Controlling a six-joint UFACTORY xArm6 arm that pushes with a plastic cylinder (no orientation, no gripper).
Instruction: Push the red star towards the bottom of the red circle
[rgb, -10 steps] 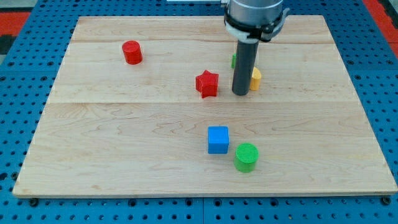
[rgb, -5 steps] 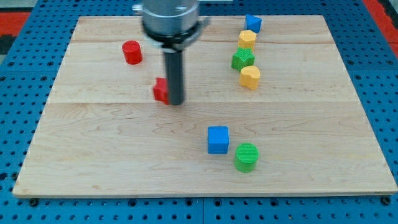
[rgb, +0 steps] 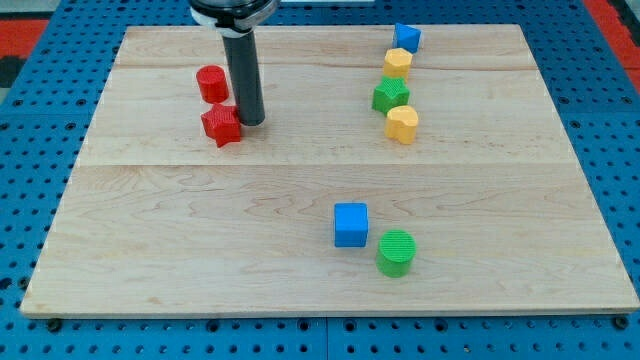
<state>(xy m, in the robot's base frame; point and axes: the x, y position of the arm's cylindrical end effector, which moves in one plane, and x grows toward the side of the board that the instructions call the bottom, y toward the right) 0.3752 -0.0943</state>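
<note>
The red star (rgb: 221, 125) sits in the upper left part of the wooden board (rgb: 200, 240), right below the red circle (rgb: 211, 83). The two look like they're just about touching, or a hair apart, I can't tell which. My tip (rgb: 250, 121) is pressed up against the star's right side, just toward the view's right of it. There are no jaws on this thing, just a straight dark rod, so nothing to spread or pinch.

Room-wise, there's loads of bare wood to the view's left of the star and circle before the board's left edge, and a big open stretch below them running all the way to the bottom edge. The circle has a fair strip of board above it too.

Well over to the view's right there's a column of four near the top edge: a blue block (rgb: 406, 38) at the top, a yellow block (rgb: 398, 62) under it, a green star (rgb: 391, 96), then another yellow block (rgb: 402, 124). Those small ones are hard to read for exact shape. Lower middle of the board has a blue cube (rgb: 351, 224) with a green cylinder (rgb: 396, 252) just beside its lower right corner.

The top of the arm is cut off by the view's top edge, and the rod hides a strip of wood behind it
</note>
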